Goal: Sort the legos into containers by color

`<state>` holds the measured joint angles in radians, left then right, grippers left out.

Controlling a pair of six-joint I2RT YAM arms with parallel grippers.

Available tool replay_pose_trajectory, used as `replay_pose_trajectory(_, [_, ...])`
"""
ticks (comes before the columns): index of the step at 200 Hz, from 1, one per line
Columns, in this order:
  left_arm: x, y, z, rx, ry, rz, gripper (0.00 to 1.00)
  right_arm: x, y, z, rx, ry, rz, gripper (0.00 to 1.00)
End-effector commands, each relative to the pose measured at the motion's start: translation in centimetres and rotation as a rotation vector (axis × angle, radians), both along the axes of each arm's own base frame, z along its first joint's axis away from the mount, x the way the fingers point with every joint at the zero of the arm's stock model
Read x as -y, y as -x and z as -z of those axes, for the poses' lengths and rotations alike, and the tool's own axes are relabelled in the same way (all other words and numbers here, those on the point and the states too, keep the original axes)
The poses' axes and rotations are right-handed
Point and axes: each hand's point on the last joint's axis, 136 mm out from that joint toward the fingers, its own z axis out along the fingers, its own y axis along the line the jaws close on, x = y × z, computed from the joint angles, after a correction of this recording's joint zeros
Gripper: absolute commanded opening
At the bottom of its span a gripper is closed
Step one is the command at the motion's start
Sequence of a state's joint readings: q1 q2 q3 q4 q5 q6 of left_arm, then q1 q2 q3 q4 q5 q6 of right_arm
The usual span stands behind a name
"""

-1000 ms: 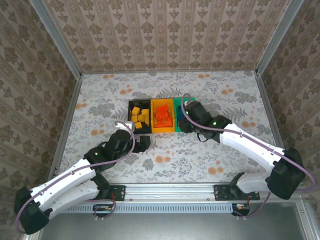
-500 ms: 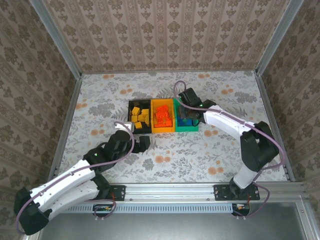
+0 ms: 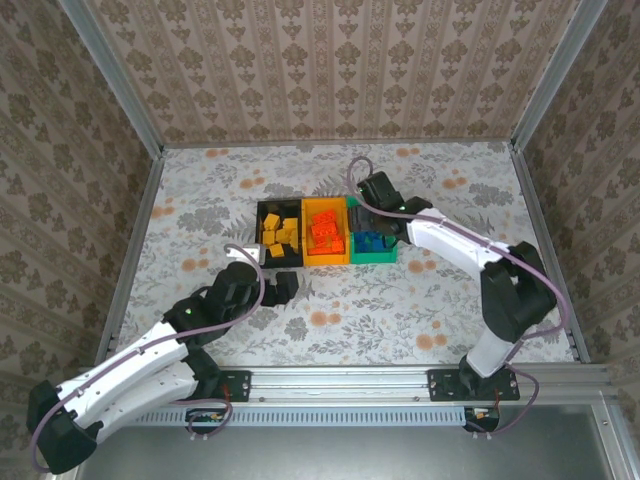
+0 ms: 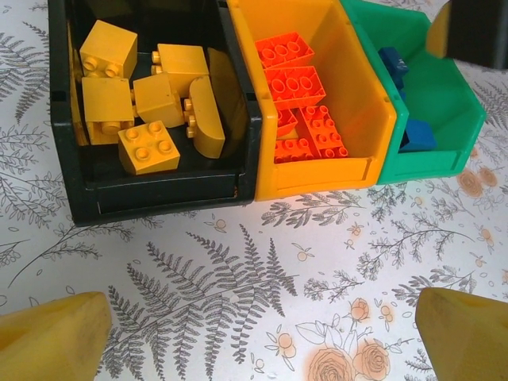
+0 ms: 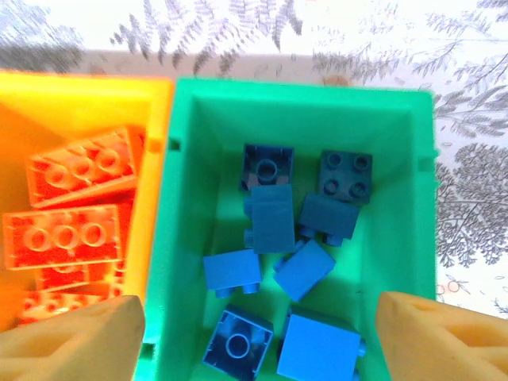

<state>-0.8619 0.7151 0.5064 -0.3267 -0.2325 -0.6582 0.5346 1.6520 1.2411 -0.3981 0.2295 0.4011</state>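
Right wrist view looks straight down into the green bin (image 5: 397,238), where eight blue bricks (image 5: 272,218) lie. The right gripper (image 5: 255,337) hangs over it, jaws spread wide with nothing between them. Touching it on the left is the orange bin (image 5: 79,103), and the black bin (image 4: 159,194) is leftmost: three bins in one row in the middle of the table (image 3: 450,300). Left wrist view gives about five red-orange bricks (image 4: 294,82) in the orange bin and at least six yellow bricks (image 4: 148,147) in the black one. The left gripper (image 4: 259,333) hovers just near of the row, jaws wide apart and empty.
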Motion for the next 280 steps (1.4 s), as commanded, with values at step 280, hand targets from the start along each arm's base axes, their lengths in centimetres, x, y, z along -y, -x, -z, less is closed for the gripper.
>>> replay_pose_trajectory(280, [-18.5,-19.9,4.9,0.34,-0.508,-0.413,1.0,10.7,6.2,-6.0,0.473,-0.049,0.329,1.0])
